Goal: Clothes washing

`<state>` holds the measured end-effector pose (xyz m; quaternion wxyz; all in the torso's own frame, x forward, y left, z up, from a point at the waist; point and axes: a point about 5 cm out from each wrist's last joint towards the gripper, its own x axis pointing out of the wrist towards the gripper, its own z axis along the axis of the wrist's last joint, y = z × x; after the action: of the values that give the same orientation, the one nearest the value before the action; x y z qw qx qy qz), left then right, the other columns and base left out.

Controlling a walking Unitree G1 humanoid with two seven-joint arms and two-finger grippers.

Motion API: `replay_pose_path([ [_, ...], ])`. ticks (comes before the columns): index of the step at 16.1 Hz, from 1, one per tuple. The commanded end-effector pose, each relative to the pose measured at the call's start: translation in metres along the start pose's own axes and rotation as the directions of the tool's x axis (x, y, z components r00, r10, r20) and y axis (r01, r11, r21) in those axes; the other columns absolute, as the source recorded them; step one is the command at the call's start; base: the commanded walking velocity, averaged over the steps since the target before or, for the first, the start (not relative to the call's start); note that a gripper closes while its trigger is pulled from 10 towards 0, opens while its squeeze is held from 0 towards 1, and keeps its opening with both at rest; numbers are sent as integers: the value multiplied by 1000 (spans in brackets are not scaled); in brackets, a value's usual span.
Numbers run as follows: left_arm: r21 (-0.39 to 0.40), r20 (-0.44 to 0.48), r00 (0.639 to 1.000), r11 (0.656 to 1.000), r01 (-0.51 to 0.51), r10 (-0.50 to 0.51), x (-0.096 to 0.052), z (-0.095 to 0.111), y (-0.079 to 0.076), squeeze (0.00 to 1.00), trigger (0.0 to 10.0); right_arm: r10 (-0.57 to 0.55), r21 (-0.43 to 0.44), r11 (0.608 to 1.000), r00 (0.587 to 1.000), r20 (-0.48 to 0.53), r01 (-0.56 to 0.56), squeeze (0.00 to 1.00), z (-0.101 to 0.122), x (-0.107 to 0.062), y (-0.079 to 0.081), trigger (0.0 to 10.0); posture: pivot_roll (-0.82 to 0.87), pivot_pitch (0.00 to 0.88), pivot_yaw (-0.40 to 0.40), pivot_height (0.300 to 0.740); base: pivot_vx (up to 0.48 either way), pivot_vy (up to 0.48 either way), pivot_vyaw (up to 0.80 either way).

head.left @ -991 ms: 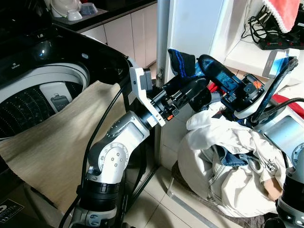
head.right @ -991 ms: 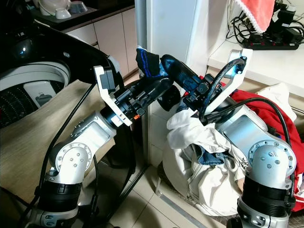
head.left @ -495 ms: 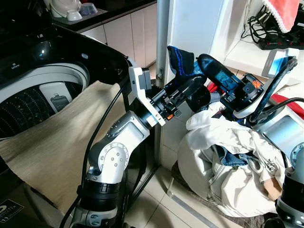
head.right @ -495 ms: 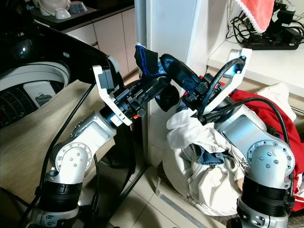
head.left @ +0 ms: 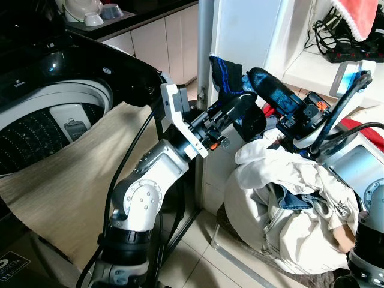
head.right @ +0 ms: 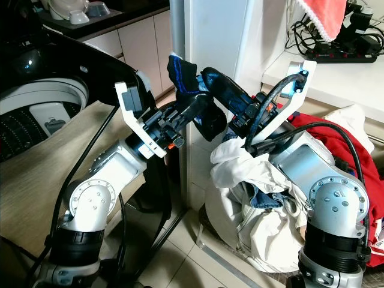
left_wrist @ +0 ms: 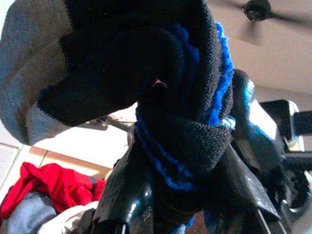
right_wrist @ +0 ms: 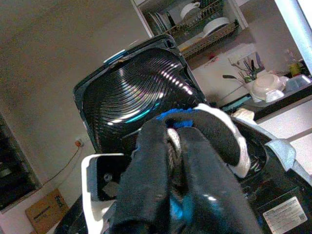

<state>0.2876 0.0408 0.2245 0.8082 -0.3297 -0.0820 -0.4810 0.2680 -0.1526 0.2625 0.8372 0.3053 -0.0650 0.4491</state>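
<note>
**Both grippers pinch one dark sock**

Laundry pile [head.left: 288, 204] lies nearest. Above it, left gripper [head.left: 240, 111] and right gripper [head.left: 264, 84] both clamp the black-blue sock [head.left: 225, 75] — raised slightly vs. 1 s ago. Washer [head.left: 48, 114] open at left.

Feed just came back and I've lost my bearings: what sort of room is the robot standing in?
Most likely a home laundry corner beside a kitchen. An open top-loading washing machine stands at the robot's left, a heap of clothes lies on a metal-framed stand ahead, and a counter with dishes runs behind.
</note>
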Motion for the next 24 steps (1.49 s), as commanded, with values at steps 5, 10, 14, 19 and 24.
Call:
replay_pose_path([
  [5,29,79,994,997,-77,75,-4,21,17,0,0,-150,-74,985,986,67,155,0,15,-2,-13,10000,-140,0,69,740,0,0,0],
  [10,534,93,866,710,-460,491,-18,72,84,0,0,-227,-234,948,974,-21,216,0,14,-10,-17,10000,-138,0,70,740,0,0,0],
  [14,943,221,536,-39,-330,815,-65,151,142,0,10000,-171,-356,931,961,-218,84,0,-16,-4,4,10000,-146,0,87,740,0,0,0],
  [19,960,247,364,-177,-215,898,-107,168,160,984,10000,-178,-390,919,941,-287,55,0,-32,-7,9,10000,-148,0,95,740,0,0,0],
  [24,955,200,390,-89,-284,899,-106,163,164,1000,10000,-190,-411,910,934,-302,52,0,-35,-7,7,10000,-146,0,90,740,0,0,0],
])
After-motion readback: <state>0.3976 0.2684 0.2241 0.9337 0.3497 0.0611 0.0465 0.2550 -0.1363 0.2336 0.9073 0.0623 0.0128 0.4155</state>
